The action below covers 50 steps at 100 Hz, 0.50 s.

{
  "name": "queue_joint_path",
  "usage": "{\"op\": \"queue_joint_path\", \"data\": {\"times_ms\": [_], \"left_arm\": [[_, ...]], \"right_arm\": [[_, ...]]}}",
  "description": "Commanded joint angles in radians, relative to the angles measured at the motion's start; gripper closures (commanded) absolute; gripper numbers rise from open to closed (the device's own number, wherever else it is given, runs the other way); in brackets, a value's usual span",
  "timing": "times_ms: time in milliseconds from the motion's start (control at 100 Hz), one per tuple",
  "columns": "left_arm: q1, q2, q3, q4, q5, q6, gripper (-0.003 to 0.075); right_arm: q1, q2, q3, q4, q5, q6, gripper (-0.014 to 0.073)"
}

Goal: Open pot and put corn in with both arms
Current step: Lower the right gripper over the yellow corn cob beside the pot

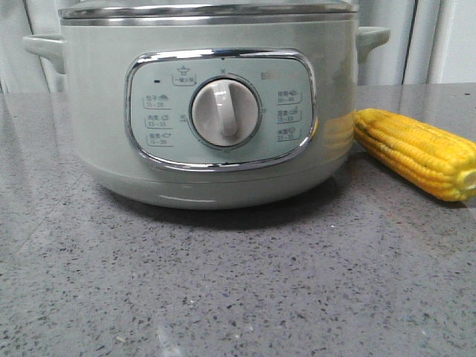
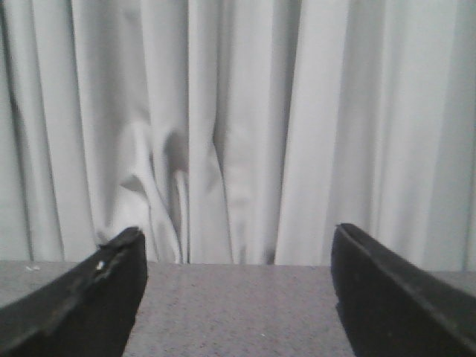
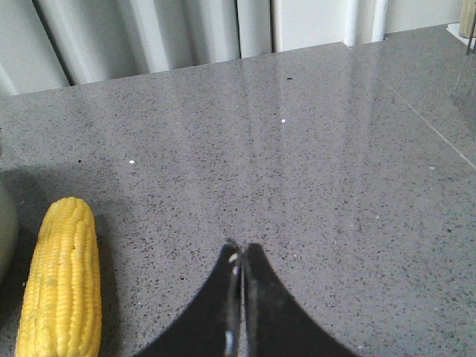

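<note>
The pale sage-green pot (image 1: 97, 111) fills the front view, its cream dial (image 1: 224, 113) facing me and its lid still on at the steel rim (image 1: 208, 13). The yellow corn (image 1: 416, 151) lies on the counter to the pot's right; it also shows in the right wrist view (image 3: 63, 275). My right gripper (image 3: 239, 249) is shut and empty, above bare counter beside the corn. My left gripper (image 2: 238, 236) is open and empty, facing the curtain with bare counter between its fingers (image 2: 104, 290). Neither gripper shows in the front view.
The grey speckled counter (image 1: 223, 282) stretches in front of the pot. A white curtain (image 2: 238, 111) hangs behind the counter. A sliver of the pot's wall (image 3: 4, 230) shows next to the corn in the right wrist view.
</note>
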Motion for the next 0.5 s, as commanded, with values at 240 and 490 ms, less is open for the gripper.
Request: {"op": "queue_joint_path", "data": {"times_ms": [240,490], "left_arm": [[-0.360,0.307,-0.228,-0.001,-0.085,-0.012,0.0281],[-0.599,0.557,-0.339,0.039,-0.157,-0.012,0.0278]], "right_arm": [[-0.003,0.018,-0.031,-0.002,-0.073,0.003,0.0657],[-0.003,0.018,-0.031,0.004,-0.080,0.003,0.0657]]}}
